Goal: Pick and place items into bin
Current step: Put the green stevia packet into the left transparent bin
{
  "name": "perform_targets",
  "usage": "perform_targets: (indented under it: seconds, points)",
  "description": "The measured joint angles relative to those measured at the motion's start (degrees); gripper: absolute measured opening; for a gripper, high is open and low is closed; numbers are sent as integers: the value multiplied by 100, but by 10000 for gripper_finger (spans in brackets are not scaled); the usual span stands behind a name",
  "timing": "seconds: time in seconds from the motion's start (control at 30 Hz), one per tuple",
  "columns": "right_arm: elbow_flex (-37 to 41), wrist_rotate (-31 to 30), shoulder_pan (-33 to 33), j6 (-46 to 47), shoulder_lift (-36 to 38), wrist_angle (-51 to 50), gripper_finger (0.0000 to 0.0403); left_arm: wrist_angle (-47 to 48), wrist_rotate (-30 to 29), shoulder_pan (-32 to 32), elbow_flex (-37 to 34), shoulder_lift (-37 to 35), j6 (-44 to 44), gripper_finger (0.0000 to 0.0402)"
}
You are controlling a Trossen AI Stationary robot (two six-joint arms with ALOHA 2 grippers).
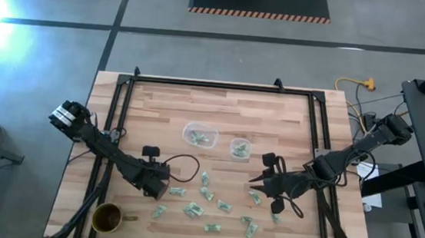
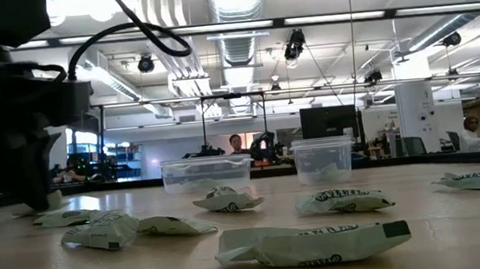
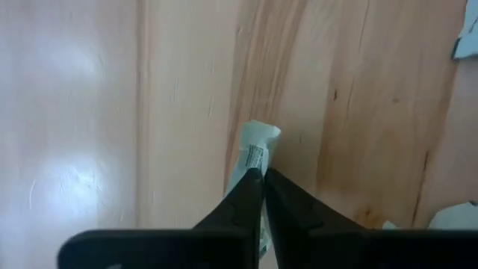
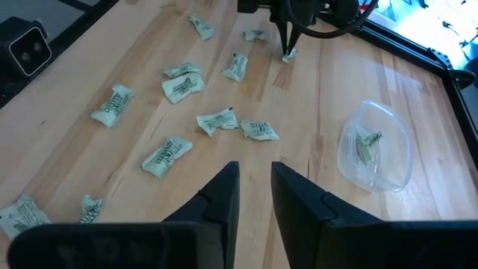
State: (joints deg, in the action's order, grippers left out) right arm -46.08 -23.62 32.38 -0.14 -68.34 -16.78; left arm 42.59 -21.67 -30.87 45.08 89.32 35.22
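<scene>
Several small pale green and white wrapped pieces (image 1: 206, 192) lie scattered on the near half of the wooden table, and show in the right wrist view as pieces (image 4: 183, 86). My left gripper (image 3: 261, 175) stands left of the scatter (image 1: 168, 183), shut on one piece (image 3: 256, 146). My right gripper (image 4: 254, 175) hovers nearly shut on the right of the scatter (image 1: 255, 183) and touches nothing. Two clear bins (image 1: 199, 135) (image 1: 239, 147) stand beyond the pieces, each with some pieces inside. My left gripper pinches one wrapped piece by its end (image 3: 255, 158) between the two fingertips. The fingers (image 4: 287, 41) come from above, pointing down. The rest of the piece sticks out past the tips at table height; whether it is lifted clear, I cannot tell.
A round brown cup (image 1: 107, 218) stands at the near left corner. A black frame (image 1: 223, 86) runs along the table's far and side edges. Bare wood lies between the bins and the far edge. In the low view, people show in the room beyond the bins (image 2: 207, 172).
</scene>
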Motion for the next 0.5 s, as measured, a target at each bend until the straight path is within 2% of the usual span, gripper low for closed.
perform_targets:
  seconds: [0.13,0.27,0.5]
  points:
    - [2,-10,-2,-2,0,18,70,9,-296,4,79,-11,-135,1]
    - [4,-14,-2,-105,-2,139,69,4,-829,74,255,-25,-428,0]
    - [4,-13,-2,-178,-2,221,63,-245,-1785,610,610,-129,-1306,0]
